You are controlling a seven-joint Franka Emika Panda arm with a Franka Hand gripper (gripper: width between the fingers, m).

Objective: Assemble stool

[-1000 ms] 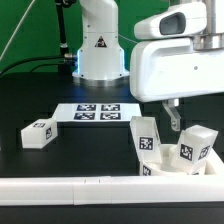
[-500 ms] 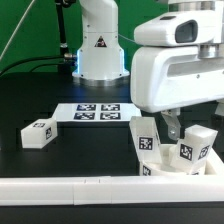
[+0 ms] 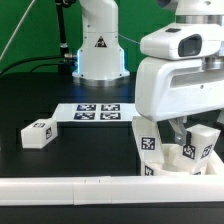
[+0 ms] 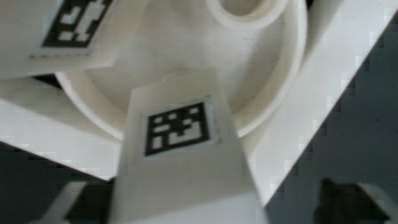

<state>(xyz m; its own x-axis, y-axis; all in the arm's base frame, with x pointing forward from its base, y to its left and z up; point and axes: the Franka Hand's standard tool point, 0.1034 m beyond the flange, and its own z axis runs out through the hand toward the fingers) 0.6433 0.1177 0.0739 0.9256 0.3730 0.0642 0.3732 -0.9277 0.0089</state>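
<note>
My gripper point(image 3: 179, 133) hangs low over the cluster of white stool parts at the exterior view's right. It is open, with one finger on each side of a tagged leg block point(image 4: 178, 130); a gap shows on at least one side. In the wrist view the gripper point(image 4: 210, 206) straddles this block, and the round rimmed seat disc point(image 4: 267, 60) lies behind it. The exterior view shows two tagged leg blocks by the gripper, one point(image 3: 148, 141) on its left and one point(image 3: 201, 143) on its right. The seat disc point(image 3: 166, 167) is mostly hidden beneath them. A third leg block point(image 3: 38, 133) lies alone at the left.
The marker board point(image 3: 97, 113) lies flat on the black table behind the parts. A long white border rail point(image 3: 70, 185) runs along the front edge. The robot base point(image 3: 98, 45) stands at the back.
The gripper has moved down, coming lower over the leg blocks at the right. The parts there have shifted slightly right.
</note>
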